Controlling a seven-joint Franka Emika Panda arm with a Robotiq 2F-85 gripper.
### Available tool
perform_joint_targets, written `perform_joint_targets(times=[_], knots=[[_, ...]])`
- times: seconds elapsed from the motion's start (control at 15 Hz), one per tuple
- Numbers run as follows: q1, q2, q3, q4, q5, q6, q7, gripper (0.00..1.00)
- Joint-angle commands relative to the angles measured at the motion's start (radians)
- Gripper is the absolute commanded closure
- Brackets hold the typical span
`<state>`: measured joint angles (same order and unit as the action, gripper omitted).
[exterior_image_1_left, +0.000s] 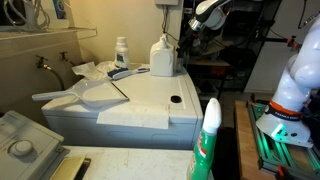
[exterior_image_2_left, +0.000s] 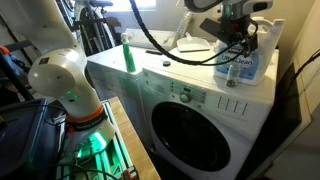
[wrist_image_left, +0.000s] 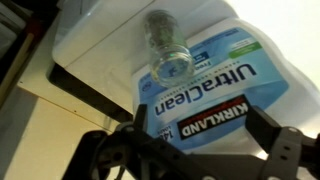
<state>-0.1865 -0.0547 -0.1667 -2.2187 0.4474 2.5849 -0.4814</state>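
detergent jug (wrist_image_left: 215, 95) stands upright, cap up, beneath the spread gripper (wrist_image_left: 195, 150)

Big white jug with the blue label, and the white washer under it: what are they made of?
The big white jug with the blue label looks like dull moulded plastic, the small clear jar in front of it see-through plastic. The white front-loading washer looks like smooth painted metal, judging by its flat shiny panels; the top could be plastic.

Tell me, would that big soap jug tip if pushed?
Probably not easily: the jug looks wide and stands flat on the washer. It likely feels heavy if full. Its smooth plastic may slip in the gripper.
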Motion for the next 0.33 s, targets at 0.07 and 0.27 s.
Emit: perform_joint_targets(times=[0.07,0.27], knots=[[0.002,-0.091,-0.082,-0.032,0.184,-0.008,-0.333,0.00],[0.010,-0.074,-0.096,0.000,0.233,0.003,-0.330,0.00]])
